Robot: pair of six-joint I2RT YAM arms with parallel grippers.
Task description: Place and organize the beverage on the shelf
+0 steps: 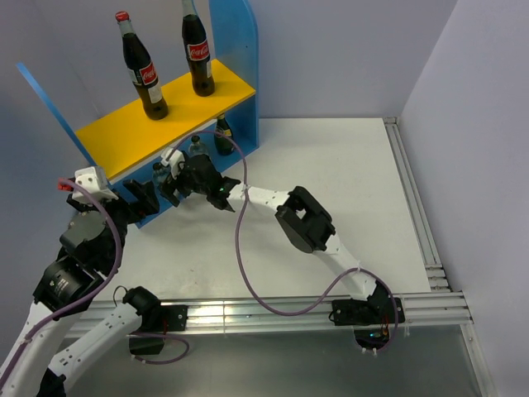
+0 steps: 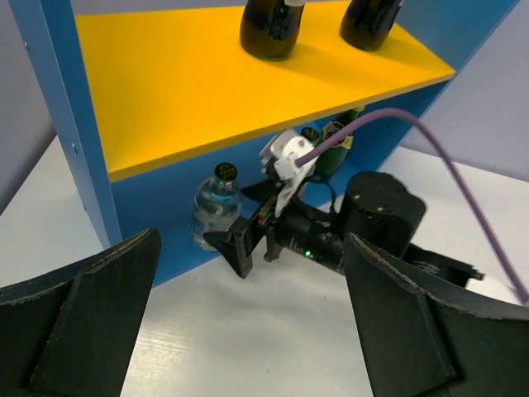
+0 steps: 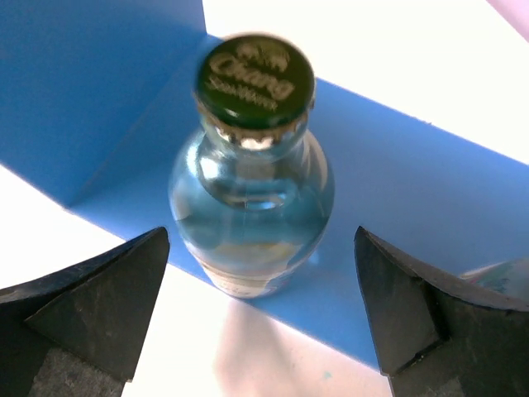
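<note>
Two tall cola bottles [image 1: 145, 73] [image 1: 198, 56] stand on the shelf's yellow top board [image 1: 124, 132]. Under the board, on the blue lower board [image 3: 397, 165], stand a clear bottle [image 3: 252, 207] with a dark green cap, a second clear bottle [image 1: 196, 147] and a dark green bottle [image 1: 223, 136]. My right gripper [image 3: 260, 331] is open, and the capped clear bottle stands just ahead of its fingertips, untouched. It also shows in the left wrist view [image 2: 216, 207], next to the right gripper [image 2: 248, 241]. My left gripper [image 2: 248, 331] is open and empty, just behind and to the left.
The shelf's blue side panels [image 1: 235, 50] [image 2: 62, 107] rise at each end. A purple cable [image 1: 240, 248] loops from the right wrist over the table. An aluminium rail [image 1: 413, 207] runs along the table's right edge. Both grippers crowd the shelf's front left.
</note>
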